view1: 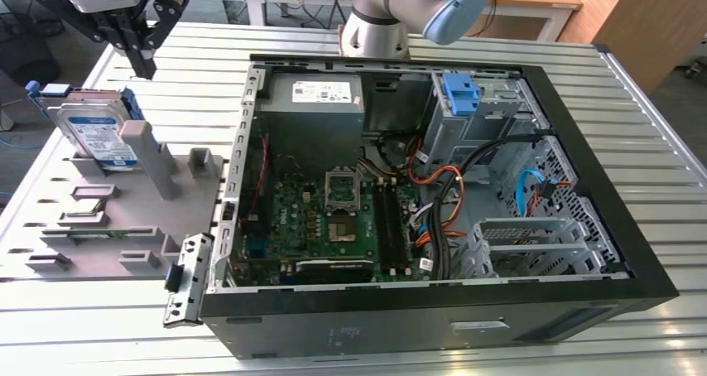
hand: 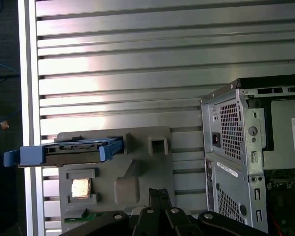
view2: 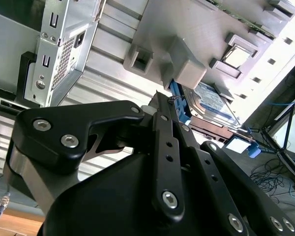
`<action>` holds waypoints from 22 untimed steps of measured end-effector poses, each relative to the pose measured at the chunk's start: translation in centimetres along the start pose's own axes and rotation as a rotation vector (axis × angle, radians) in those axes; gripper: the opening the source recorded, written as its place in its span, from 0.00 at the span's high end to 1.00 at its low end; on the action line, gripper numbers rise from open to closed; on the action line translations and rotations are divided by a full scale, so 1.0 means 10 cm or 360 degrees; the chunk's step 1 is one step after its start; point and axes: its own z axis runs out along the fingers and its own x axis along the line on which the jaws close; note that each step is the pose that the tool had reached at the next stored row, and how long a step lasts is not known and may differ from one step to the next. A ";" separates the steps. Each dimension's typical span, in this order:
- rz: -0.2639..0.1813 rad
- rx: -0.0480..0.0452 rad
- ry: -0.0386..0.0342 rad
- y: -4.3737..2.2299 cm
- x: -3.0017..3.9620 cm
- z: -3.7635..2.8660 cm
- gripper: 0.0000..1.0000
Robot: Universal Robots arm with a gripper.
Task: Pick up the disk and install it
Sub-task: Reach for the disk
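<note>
Pincer of the single robot arm hangs above the slatted metal counter, pointing down. Its fingers look drawn narrowly together with nothing between them, and in both wrist views the dark tips meet in a point. The disk, a silver drive with a white-and-blue label in a blue frame, stands on edge in a slot of a grey holder. That is at the exterior view's left of the open computer case. Propped upright like this, the disk likely offers its top edge for a grasp from above. The pincer is near it but apart, higher and offset toward the case, so the pick-up is not yet made. Inside the case, beside the grey power supply, an empty blue bracket sits in the drive cage.
</note>
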 end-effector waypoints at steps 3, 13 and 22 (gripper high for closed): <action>0.0000 0.0000 0.0001 0.000 0.000 0.001 0.89; 0.0005 0.0000 0.0000 0.006 0.101 0.022 0.89; 0.0015 -0.0001 0.0000 0.032 0.223 0.059 0.89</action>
